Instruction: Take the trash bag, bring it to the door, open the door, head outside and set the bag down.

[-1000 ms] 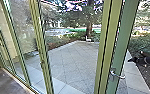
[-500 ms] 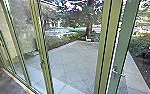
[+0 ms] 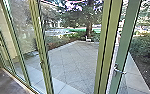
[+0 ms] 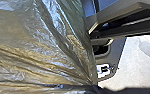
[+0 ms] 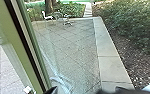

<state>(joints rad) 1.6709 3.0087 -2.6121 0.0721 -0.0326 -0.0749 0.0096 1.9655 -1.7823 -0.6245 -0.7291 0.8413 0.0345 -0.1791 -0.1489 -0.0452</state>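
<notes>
Trash bag (image 4: 43,47) hangs bunched in left claw (image 4: 96,87); door handle (image 3: 120,72) sits nearer right claw (image 5: 86,89) (whose grip I can't tell).

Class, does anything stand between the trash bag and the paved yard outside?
Yes: the green-framed glass door, with its metal handle, right of centre in the head view, stands between the trash bag and the paved yard.
</notes>
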